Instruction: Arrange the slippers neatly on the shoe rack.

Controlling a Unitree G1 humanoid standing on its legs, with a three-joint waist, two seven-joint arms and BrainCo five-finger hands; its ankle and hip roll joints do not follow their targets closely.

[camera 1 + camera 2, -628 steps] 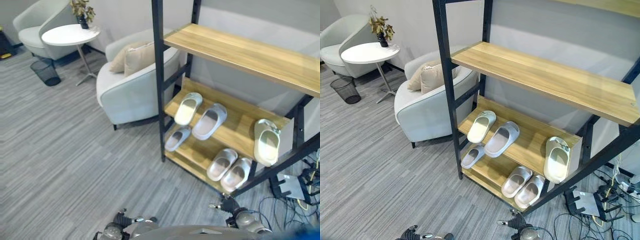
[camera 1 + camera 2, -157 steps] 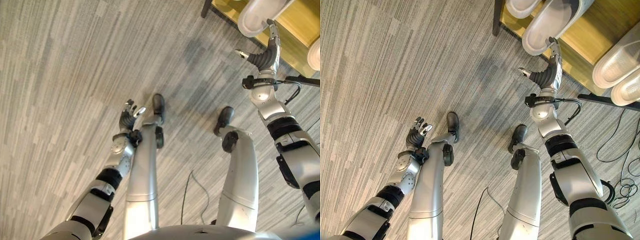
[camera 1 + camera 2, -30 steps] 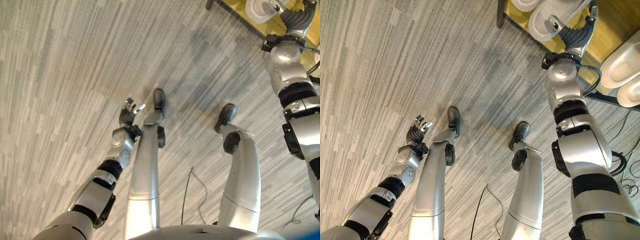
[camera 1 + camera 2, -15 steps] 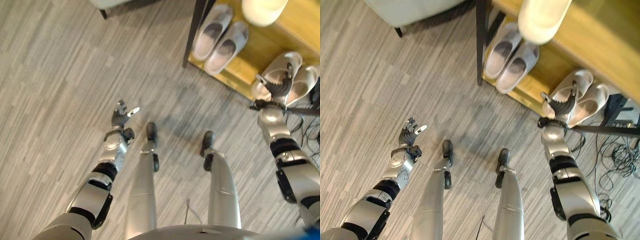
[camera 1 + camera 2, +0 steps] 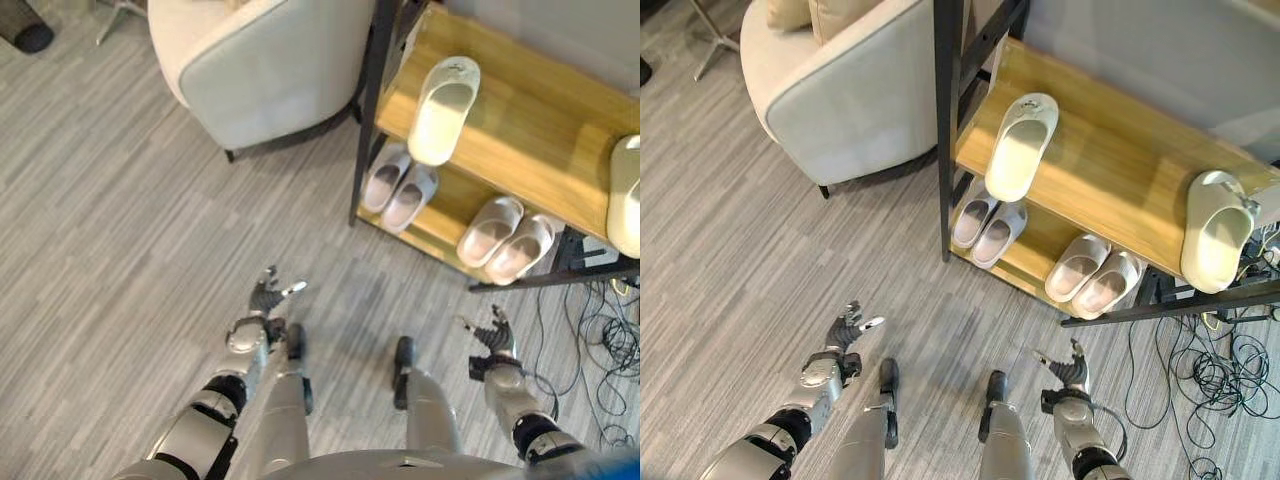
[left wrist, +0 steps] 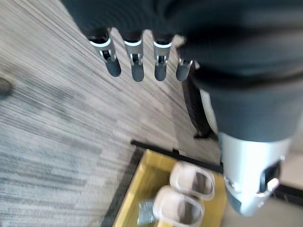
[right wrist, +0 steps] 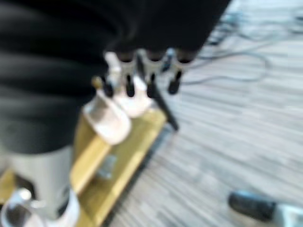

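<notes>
The black-framed shoe rack (image 5: 500, 150) has wooden shelves. On its bottom shelf a grey pair of slippers (image 5: 398, 190) lies side by side at the left, and a pale pair (image 5: 505, 235) at the right. The shelf above carries one cream slipper (image 5: 1020, 147) at the left and another cream slipper (image 5: 1218, 230) at the right end. My left hand (image 5: 266, 300) hangs open over the carpet, holding nothing. My right hand (image 5: 493, 338) is also open and empty, low in front of the rack and apart from the pale pair. Its straight fingers (image 7: 142, 78) show in the right wrist view.
A light grey armchair (image 5: 265, 70) stands just left of the rack. Tangled cables (image 5: 1220, 380) lie on the floor at the rack's right end. Grey striped carpet (image 5: 120, 250) stretches out to the left.
The camera has tilted up, bringing the rack's shelves into view. My right hand has drawn back from the pale pair on the bottom shelf and now hangs in front of the rack.
</notes>
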